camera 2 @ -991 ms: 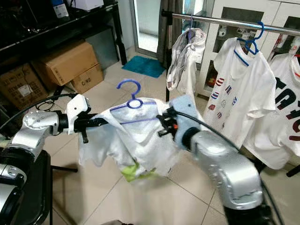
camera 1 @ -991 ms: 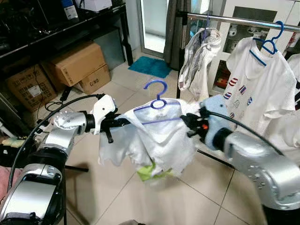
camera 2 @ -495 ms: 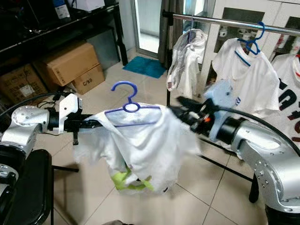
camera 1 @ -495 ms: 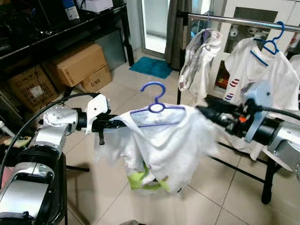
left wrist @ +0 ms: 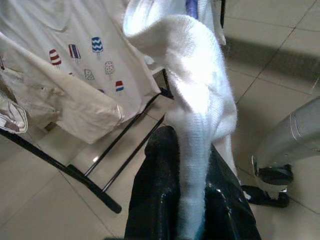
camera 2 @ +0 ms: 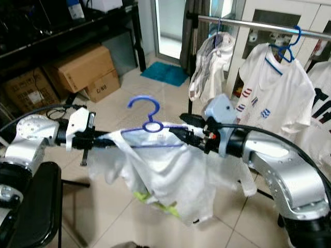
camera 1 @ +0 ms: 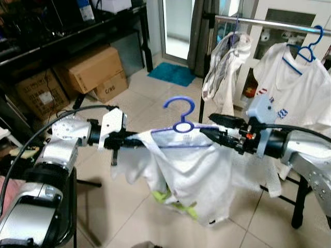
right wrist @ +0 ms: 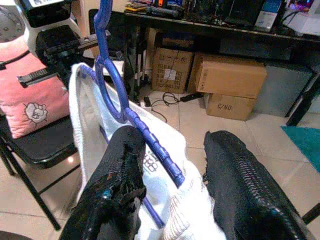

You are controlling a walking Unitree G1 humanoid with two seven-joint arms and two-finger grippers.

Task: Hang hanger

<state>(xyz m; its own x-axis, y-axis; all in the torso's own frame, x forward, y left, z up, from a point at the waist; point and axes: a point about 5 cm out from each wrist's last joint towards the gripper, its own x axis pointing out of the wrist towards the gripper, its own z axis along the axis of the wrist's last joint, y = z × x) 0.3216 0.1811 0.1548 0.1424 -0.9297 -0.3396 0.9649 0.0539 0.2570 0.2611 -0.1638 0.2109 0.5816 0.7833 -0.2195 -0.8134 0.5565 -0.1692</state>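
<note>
Finding: the blue hanger (camera 1: 182, 124) sits mid-frame in the head views, carrying a white shirt (camera 1: 189, 170) and held off the floor between the two arms. Its hook stands upright with the open side turned toward frame left. Its long axis, the shoulder bar, runs roughly level from left to right across the frame, close to parallel with the rail (camera 1: 269, 23) at upper right.

Left gripper (camera 1: 135, 141): in centre-left of the frame, fingers pressed together on the shirt cloth at the hanger's left shoulder. The left wrist view confirms white fabric pinched between the two fingers (left wrist: 160, 200). Whether the hanger's plastic lies inside that pinch cannot be told.

Right gripper (camera 1: 214, 126): just right of centre, fingers parted, one either side of the hanger's right arm. In the right wrist view the blue bar passes through the gap between the fingers (right wrist: 122, 170); it appears to touch one finger, but nothing clamps it.

Risks, as judged:
- With the right fingers not closed, the hanger rests more than it is held. A lift toward the rail could let the bar slide out and the right end drop.
- If the left grip is on cloth alone, the shirt may pull off the shoulder under its own weight.
- The rail already carries a grey garment (camera 1: 223, 67) and a printed white shirt (camera 1: 295, 88); the hook may snag them.
- The hanging hem may swing and tilt the hook.
</note>
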